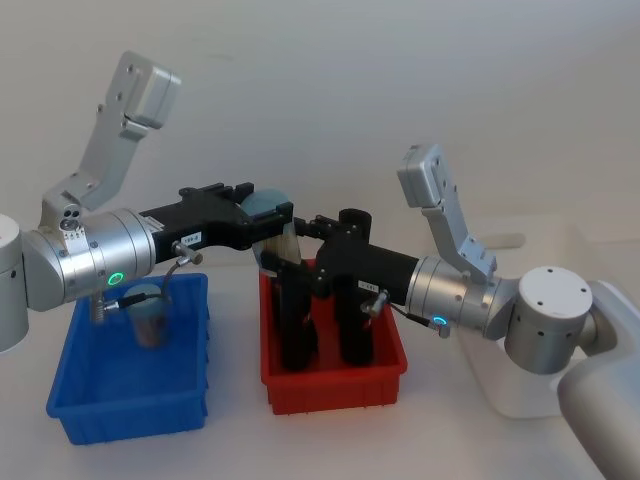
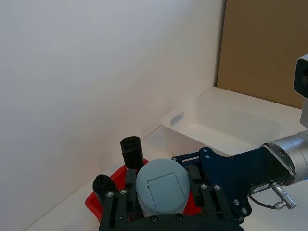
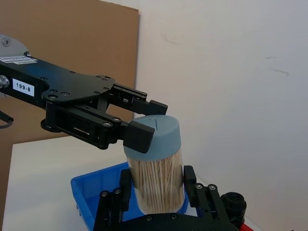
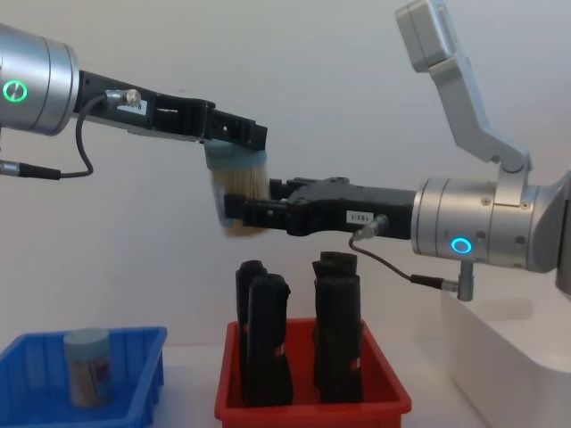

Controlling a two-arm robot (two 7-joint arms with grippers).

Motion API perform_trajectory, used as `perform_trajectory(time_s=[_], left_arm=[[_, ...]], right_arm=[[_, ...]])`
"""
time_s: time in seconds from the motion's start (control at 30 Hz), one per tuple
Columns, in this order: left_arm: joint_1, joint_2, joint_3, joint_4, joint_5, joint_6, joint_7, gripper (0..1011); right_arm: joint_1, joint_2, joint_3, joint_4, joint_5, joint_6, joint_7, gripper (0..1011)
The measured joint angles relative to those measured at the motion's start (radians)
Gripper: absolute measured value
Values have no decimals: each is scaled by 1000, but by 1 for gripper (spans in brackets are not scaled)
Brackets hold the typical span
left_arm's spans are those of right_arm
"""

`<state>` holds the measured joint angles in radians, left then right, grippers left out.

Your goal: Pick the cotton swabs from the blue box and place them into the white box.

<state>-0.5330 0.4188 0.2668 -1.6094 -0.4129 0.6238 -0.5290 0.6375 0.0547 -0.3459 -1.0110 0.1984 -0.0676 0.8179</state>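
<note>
One jar of cotton swabs (image 3: 159, 178) with a blue-grey lid hangs in mid-air above the red bin, held by the lid. My left gripper (image 1: 265, 212) is shut on the lid. My right gripper (image 4: 235, 212) is closing around the clear body packed with sticks, its fingers (image 3: 190, 179) not yet pressed against the jar's sides. A second jar of cotton swabs (image 1: 148, 312) stands upright in the blue box (image 1: 80, 412) at the left. The white box (image 1: 520, 392) sits at the right, under my right arm.
A red bin (image 1: 330, 385) holding several tall black upright objects (image 1: 297, 312) stands between the blue box and the white box, directly below the held jar. A white wall rises close behind the table.
</note>
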Motion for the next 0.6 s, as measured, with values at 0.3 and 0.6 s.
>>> perform_trajectory(time_s=[0.3,0.6], left_arm=[[0,0,0,0,1,0,2,657],[0,0,0,0,0,0,-1,901]], right_arm=[[18,-5,-2,31,-2,-11,2,629],[31,-4,-2,49,-2,-16,-6,628]])
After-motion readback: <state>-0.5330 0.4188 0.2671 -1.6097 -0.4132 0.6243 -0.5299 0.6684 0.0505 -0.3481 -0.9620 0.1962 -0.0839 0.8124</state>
